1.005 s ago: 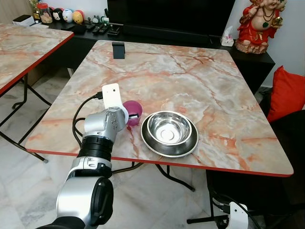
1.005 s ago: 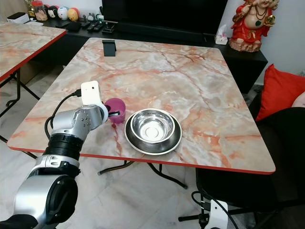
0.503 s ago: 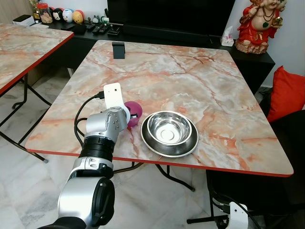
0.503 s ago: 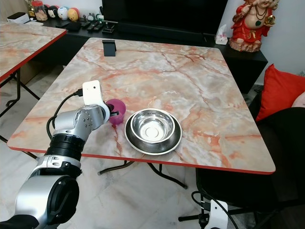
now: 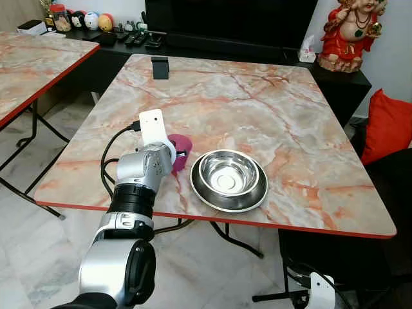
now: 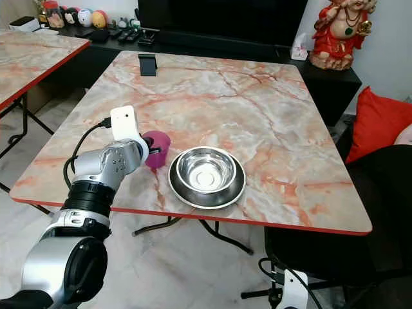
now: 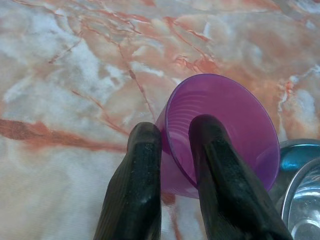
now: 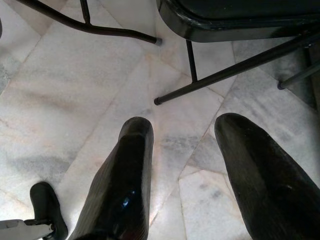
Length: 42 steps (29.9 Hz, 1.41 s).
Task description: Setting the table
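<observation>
I count one purple cup (image 7: 220, 135), one steel bowl (image 5: 227, 172) and one steel plate (image 5: 257, 195) under it, all lower centre of my head view. One black stand (image 5: 159, 67) sits at upper centre. Two marble tables: one (image 5: 290, 122) central, one (image 5: 32, 61) upper left. One red figurine (image 5: 348, 32), upper right. One red cushion (image 5: 388, 125), right edge.

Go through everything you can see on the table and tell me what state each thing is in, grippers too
purple cup: tilted, its wall pinched between the left gripper's fingers, one finger inside and one outside
steel bowl: upright, empty, sitting in the steel plate
steel plate: flat on the table near its front edge
left gripper: shut on the purple cup
right gripper: open, hanging over the floor
</observation>
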### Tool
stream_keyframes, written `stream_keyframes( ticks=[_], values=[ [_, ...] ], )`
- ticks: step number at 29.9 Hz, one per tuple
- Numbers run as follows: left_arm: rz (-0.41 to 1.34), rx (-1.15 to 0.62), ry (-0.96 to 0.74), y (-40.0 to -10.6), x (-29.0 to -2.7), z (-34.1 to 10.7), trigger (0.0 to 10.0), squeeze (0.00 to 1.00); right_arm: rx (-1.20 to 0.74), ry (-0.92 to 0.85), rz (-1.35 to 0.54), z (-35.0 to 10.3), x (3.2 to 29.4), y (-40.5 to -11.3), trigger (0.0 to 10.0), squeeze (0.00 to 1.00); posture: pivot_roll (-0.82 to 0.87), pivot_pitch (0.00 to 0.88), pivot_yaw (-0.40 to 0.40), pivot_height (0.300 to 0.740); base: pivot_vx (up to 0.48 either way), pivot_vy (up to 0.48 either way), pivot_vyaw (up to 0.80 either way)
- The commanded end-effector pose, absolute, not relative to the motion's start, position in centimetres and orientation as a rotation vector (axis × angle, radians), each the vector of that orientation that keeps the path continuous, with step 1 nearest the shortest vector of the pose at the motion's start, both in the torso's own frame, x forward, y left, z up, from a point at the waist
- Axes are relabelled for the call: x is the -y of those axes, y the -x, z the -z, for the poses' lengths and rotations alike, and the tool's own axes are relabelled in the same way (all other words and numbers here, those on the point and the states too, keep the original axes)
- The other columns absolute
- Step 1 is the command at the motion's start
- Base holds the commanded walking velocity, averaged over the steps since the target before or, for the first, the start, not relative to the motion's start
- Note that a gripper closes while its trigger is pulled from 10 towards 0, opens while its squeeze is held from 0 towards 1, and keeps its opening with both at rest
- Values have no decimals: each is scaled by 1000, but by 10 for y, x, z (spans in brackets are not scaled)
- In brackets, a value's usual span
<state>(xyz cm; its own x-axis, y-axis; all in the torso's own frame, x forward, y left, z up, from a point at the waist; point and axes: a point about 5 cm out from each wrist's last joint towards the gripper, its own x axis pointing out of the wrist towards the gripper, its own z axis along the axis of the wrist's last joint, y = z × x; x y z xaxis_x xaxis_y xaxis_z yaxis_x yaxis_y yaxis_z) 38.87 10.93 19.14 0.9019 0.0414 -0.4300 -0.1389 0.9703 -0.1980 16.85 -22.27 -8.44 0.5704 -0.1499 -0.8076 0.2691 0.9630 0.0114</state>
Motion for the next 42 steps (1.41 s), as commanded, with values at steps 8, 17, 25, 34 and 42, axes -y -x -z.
stream_keyframes(
  ticks=[8, 17, 25, 34, 42],
  values=[
    [-70, -383, 114, -388, -106, -193, 10000, 0, -937, -143, 253, 85, 223, -168, 10000, 0, 77, 0, -73, 740, 0, 0, 0],
    [-59, -336, -17, -387, -106, -191, 10000, 0, -936, -143, 253, 85, 223, -168, 10000, 0, 75, 0, -73, 740, 0, 0, 0],
    [-34, -189, -78, -387, -101, -204, 10000, 0, -934, -144, 254, 85, 224, -168, 10000, 0, 73, 0, -75, 740, 0, 0, 0],
    [-82, 151, -166, -379, -117, -240, 10000, 0, -927, -152, 259, 84, 223, -168, 10000, 0, 72, 0, -70, 740, 0, 0, 0],
    [-346, 268, -464, -358, -201, -240, 10000, 0, -926, -157, 267, 85, 222, -167, 10000, 0, 77, 0, -49, 740, 0, 0, 0]
  ],
)
